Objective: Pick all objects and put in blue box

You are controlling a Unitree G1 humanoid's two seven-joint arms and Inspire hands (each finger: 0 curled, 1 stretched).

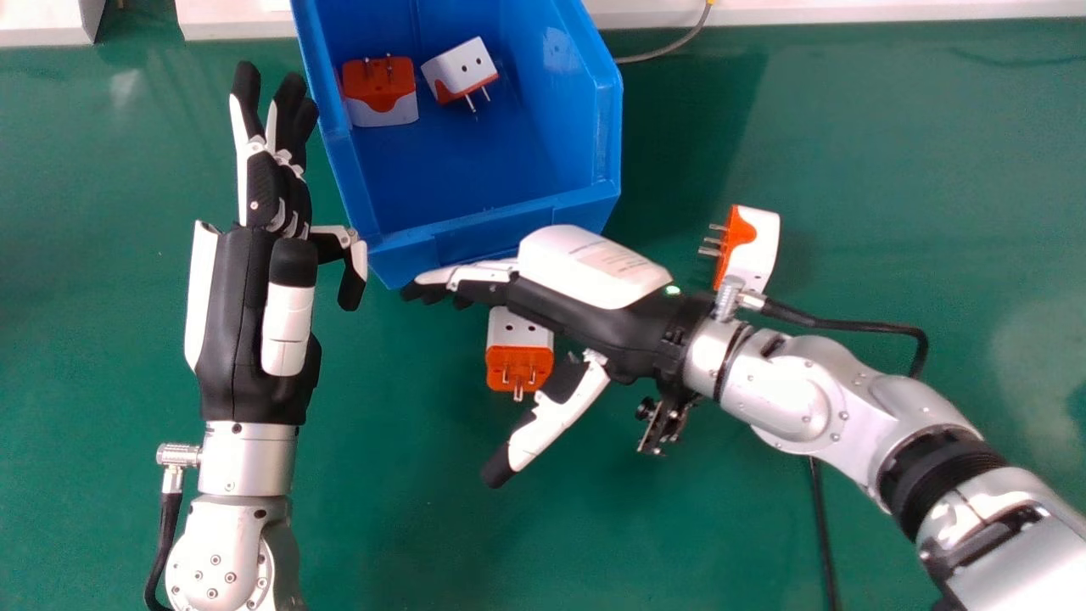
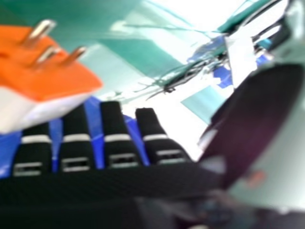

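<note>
On the smooth green bench (image 1: 407,526) stands the angular blue box (image 1: 479,242), its far end cut off by the head view's top edge. The right hand (image 1: 585,263), fingers straight and thumb spread, partly hides a blocky orange-and-white adapter (image 1: 519,356); its wrist connector overlaps a second adapter (image 1: 755,242). The left hand (image 1: 254,297), fingers straight, is beside the box. Inside lie a third adapter (image 1: 380,89) and a fourth adapter (image 1: 462,68), metal pins showing.

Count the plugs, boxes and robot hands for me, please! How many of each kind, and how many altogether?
Orange-and-white plugs: 4
Blue box: 1
Robot hands: 2
Total: 7
</note>
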